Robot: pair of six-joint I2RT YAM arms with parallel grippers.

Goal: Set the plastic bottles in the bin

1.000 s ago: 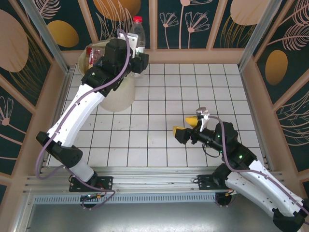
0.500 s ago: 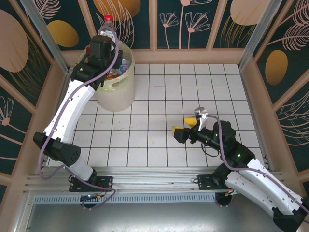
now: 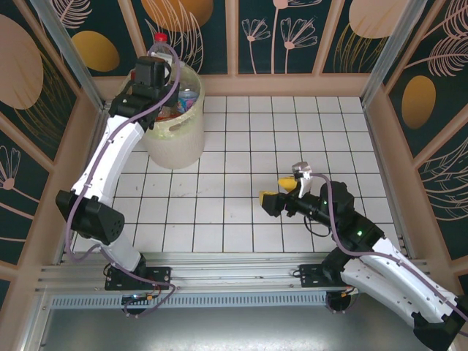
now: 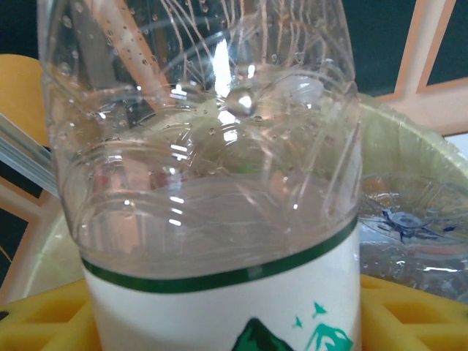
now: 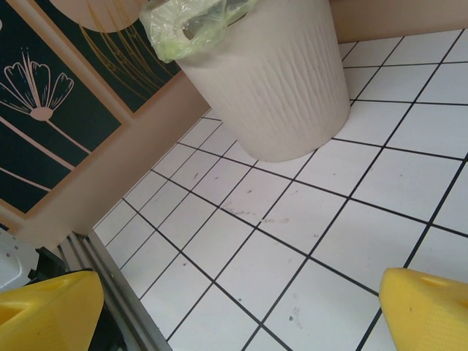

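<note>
- My left end effector is closed on a clear plastic bottle, which stands upright in the grip with its red cap on top.
- From the left wrist camera I see that bottle close up: clear ribbed walls, droplets inside, and a white label with a green band and a green mark. The yellow pads press in on both sides of the label.
- From the overhead camera the held bottle sits at the far left part of the bin's rim, in front of the dark patterned back panel. I cannot tell from here whether it is fully inside the line of the rim.
- The bin stands on the white tiled surface in the far left corner, with the left arm stretched out to it.
- Inside the bin I can make out other bottles, one with a blue label and something red beside it. The wrist camera shows a clear one lying just behind the held bottle, under the lined rim.
- My right end effector is open and holds nothing. Its yellow fingers are spread wide above bare tiles, well apart from the bin.
- The right wrist camera looks across the tiles at the bin's ribbed wall, with a pale green liner bunched over the rim.
</note>
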